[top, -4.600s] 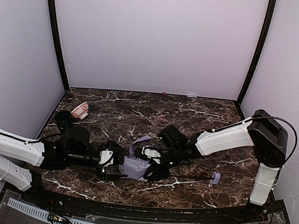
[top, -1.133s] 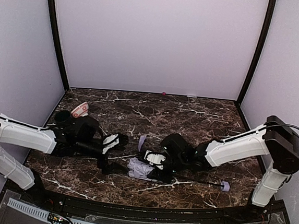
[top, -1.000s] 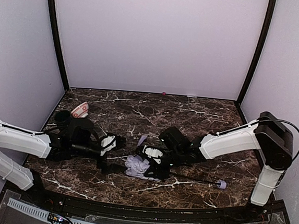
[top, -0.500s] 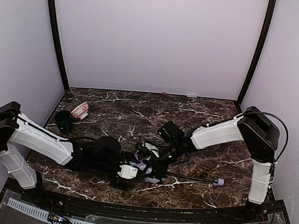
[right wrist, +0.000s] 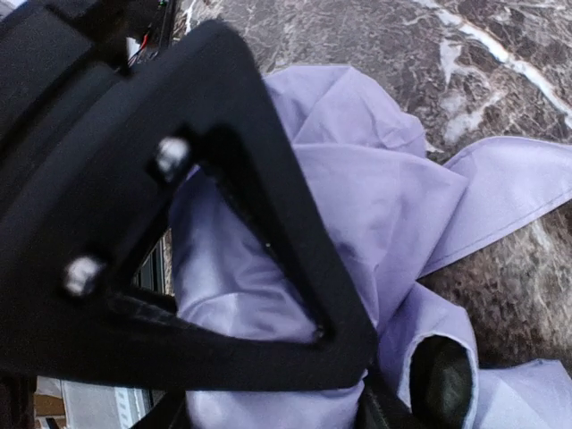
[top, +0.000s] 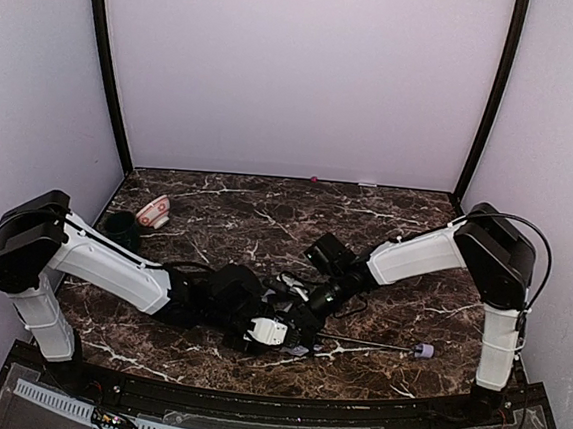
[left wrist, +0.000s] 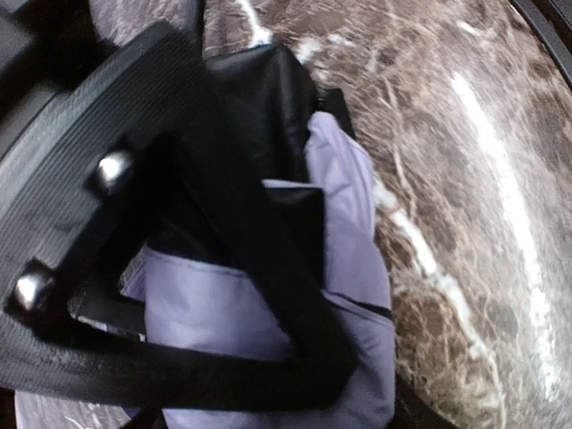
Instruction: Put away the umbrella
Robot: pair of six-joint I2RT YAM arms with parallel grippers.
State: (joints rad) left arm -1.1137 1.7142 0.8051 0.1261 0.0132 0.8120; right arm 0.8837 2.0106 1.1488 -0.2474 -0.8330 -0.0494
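The umbrella lies folded near the table's middle front. Its thin black shaft runs right to the small lavender knob. Both grippers cover the bunched canopy in the top view. My left gripper reaches it from the near left side. In the left wrist view one black finger lies across lavender and black fabric; the other finger is hidden. My right gripper comes in from the far right. Lavender fabric bulges around its finger and is pinched at the tip.
A red-patterned bowl lies tilted at the back left, with a black cup just in front of it. Purple walls close in the marble table on three sides. The table's black front rail runs just below the grippers.
My left arm moved down at the canopy, and its jaws narrowed. My right gripper stayed on the canopy, its jaws a little wider. The knob shifted slightly.
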